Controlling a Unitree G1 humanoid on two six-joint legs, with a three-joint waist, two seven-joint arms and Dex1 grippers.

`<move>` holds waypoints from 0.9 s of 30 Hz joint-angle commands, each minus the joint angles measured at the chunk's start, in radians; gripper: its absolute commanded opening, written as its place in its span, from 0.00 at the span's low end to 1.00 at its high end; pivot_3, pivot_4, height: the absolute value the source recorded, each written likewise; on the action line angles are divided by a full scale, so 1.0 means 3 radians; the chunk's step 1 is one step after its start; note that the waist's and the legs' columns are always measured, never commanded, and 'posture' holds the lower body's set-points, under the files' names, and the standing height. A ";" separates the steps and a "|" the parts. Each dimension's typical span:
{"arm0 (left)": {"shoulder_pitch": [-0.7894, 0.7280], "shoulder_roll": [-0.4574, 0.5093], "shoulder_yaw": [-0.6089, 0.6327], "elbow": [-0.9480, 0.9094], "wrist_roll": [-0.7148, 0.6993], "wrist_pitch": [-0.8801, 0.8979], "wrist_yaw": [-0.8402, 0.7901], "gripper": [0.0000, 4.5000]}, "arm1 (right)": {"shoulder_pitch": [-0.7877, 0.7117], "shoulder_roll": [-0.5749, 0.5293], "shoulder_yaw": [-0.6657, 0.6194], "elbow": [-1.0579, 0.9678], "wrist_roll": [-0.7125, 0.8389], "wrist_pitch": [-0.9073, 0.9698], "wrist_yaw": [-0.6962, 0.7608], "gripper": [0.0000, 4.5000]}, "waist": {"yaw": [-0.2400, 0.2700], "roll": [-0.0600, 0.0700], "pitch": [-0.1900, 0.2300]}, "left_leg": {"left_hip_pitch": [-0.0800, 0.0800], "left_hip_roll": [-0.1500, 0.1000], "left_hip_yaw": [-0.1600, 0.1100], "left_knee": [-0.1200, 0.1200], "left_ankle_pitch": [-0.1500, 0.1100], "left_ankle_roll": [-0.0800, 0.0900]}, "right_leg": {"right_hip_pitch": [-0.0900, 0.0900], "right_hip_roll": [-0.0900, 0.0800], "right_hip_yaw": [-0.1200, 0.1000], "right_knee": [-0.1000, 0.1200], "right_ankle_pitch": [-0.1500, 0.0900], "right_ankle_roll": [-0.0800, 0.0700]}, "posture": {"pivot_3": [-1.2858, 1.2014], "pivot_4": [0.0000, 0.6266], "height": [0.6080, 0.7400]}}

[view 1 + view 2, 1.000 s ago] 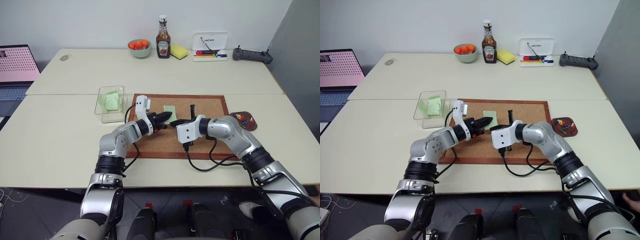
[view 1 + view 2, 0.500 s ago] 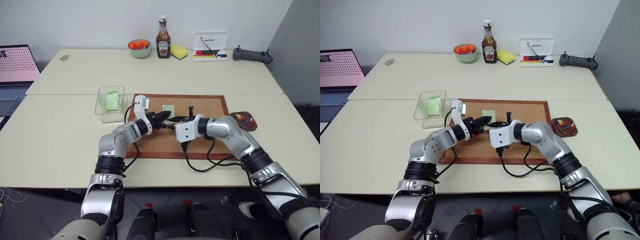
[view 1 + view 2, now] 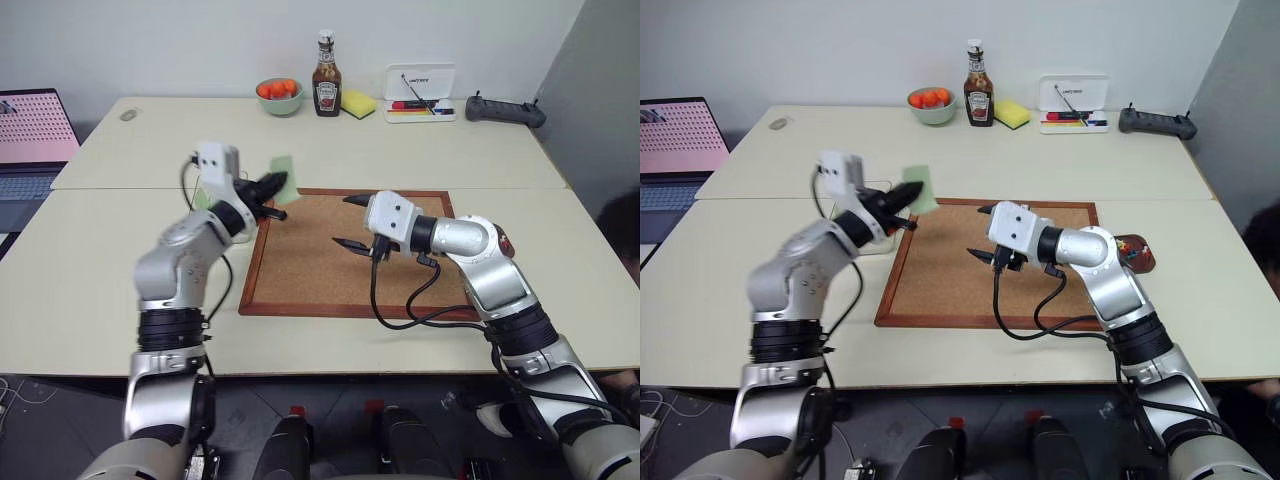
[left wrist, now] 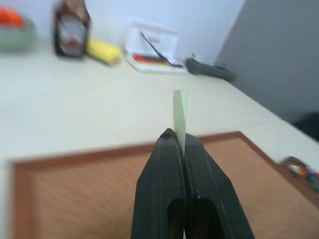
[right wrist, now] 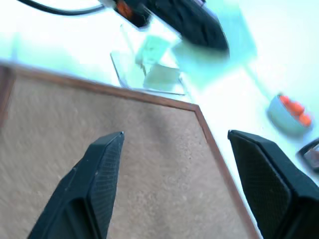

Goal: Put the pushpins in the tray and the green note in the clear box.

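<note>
My left gripper (image 3: 270,188) is shut on the middle of the green note (image 3: 283,167), which it holds in the air over the cork board's far left corner. The note stands edge-on above the fingertips (image 4: 180,112). The clear box (image 5: 149,69) holds other green slips; in the eye views my left arm covers most of it. My right gripper (image 3: 350,221) hangs open above the middle of the cork board (image 3: 310,270), nothing between its fingers. The tray (image 3: 1140,258) with the pushpins (image 4: 301,171) sits off the board's right edge, partly behind my right forearm.
Along the far edge stand a green bowl of oranges (image 3: 279,95), a ketchup bottle (image 3: 326,75), a yellow sponge (image 3: 357,103), a white tray of markers (image 3: 420,95) and a black controller (image 3: 505,110). A laptop (image 3: 30,140) sits at far left.
My left gripper lifted the green note off the cork board and carried it up and left toward the clear box. My right gripper opened, rolled and rose off the board.
</note>
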 commanded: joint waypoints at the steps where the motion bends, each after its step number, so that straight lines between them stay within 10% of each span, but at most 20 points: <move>1: 0.0061 0.0315 0.0008 -0.0237 0.0256 -0.0127 0.0073 0.00 | -0.0124 0.0052 -0.0144 -0.0295 0.0311 0.0550 0.0037 0.79 | -0.0002 0.0000 0.0000 | 0.0000 0.0001 0.0000 -0.0001 0.0000 0.0000 | 0.0000 0.0000 -0.0001 0.0000 -0.0001 0.0001 | 0.52 0.24 1.00; 18: -0.0146 0.0599 -0.0453 0.1156 0.1325 -0.0980 0.0426 0.00 | -0.0253 0.0158 -0.0148 -0.0322 0.0469 0.0915 -0.0153 0.79 | 0.0004 0.0000 0.0000 | -0.0012 0.0000 0.0000 -0.0001 0.0000 0.0001 | -0.0013 0.0000 -0.0004 0.0001 -0.0002 0.0004 | 0.52 0.24 1.00; 27: -0.0219 0.0574 -0.0361 0.1294 0.1284 -0.1071 0.0474 0.37 | -0.0254 0.0139 -0.0157 -0.0346 0.0497 0.0966 -0.0163 0.79 | 0.0002 0.0000 0.0000 | -0.0025 0.0000 0.0002 0.0001 0.0000 0.0001 | -0.0029 0.0000 -0.0002 0.0006 0.0003 -0.0004 | 0.52 0.24 1.00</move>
